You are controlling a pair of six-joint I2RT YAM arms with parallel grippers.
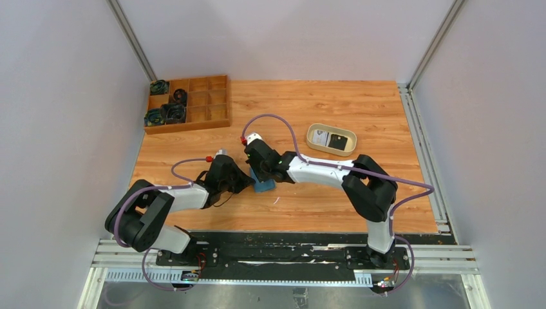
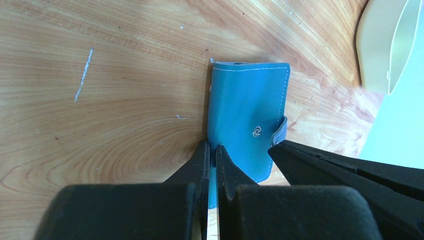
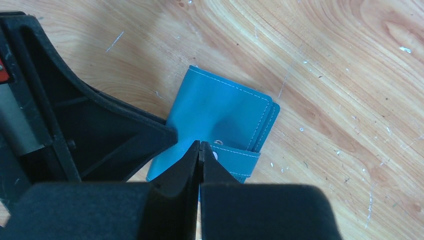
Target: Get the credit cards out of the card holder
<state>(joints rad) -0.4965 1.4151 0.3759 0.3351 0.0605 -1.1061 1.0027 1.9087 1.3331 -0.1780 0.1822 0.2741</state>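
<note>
The teal-blue card holder (image 1: pixel 264 186) lies folded shut on the wooden table between both grippers. In the left wrist view, the card holder (image 2: pixel 247 100) shows its bare snap stud, and its strap (image 2: pixel 281 131) curls up off it. My left gripper (image 2: pixel 211 148) is shut on the holder's near left edge, and it also shows in the top view (image 1: pixel 245 182). My right gripper (image 3: pixel 199 144) is shut with its tips on the end of the strap (image 3: pixel 235 157), and it shows in the top view (image 1: pixel 260 174) too. No cards show in the holder.
A cream oval tray (image 1: pixel 314 137) holding a black and a white card lies to the back right; its rim also shows in the left wrist view (image 2: pixel 375 55). A wooden compartment box (image 1: pixel 212 103) with dark round parts stands at the back left.
</note>
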